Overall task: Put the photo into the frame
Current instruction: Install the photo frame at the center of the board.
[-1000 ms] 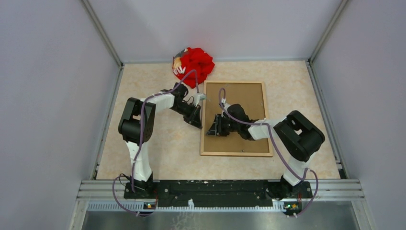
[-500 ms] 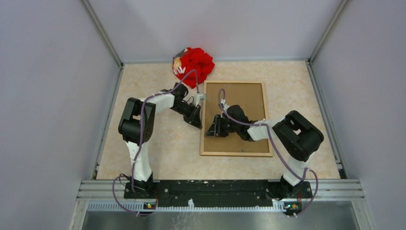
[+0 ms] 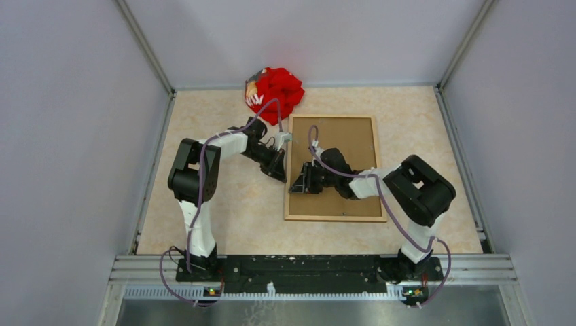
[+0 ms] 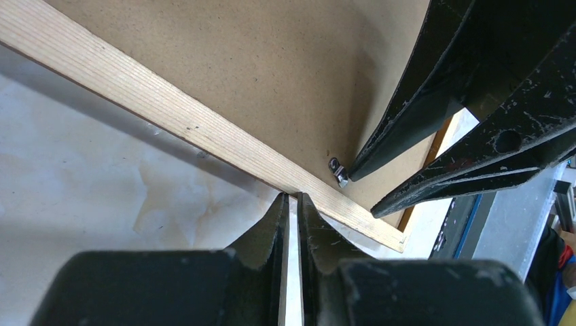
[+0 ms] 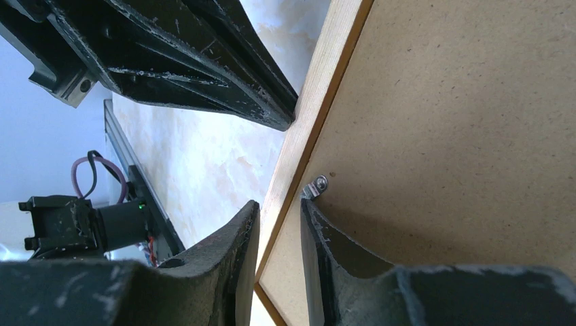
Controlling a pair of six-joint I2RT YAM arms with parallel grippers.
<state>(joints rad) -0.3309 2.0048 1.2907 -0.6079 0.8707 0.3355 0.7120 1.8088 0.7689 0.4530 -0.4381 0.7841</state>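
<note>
- Two arms were seen bolted at the near edge of the table (image 3: pixel 224 204), the left arm (image 3: pixel 197 176) and the right arm (image 3: pixel 421 193), both bent inward toward the middle.
- The frame (image 3: pixel 335 218) was laid flat and face down on the table, right of centre. Its brown backing board (image 3: pixel 350 136) was turned up inside the pale wooden rails.
- The left claw (image 4: pixel 290 198) was set at the outer side of the frame's left rail, about halfway along it, with its tips at the rail's edge over the bare table. It was clenched, with only a sliver of a gap between the fingers and nothing caught in it.
- The right claw (image 5: pixel 278 202) was set over the same stretch of rail from the opposite side, just beside the left claw but apart from it.
- Its fingers were held parted, one over the rail's outer edge and the other over the backing board. Nothing was seen gripped between them.
- A small metal clip (image 5: pixel 316 185) was fixed at the inner edge of the left rail, on the backing board, just beside the tip of the right claw's inner finger.
- Whether that finger touched the clip could not be told.
- A crumpled red bundle (image 3: pixel 275 92) with some white lettering was left at the far edge of the table, just beyond the frame's far left corner.
</note>
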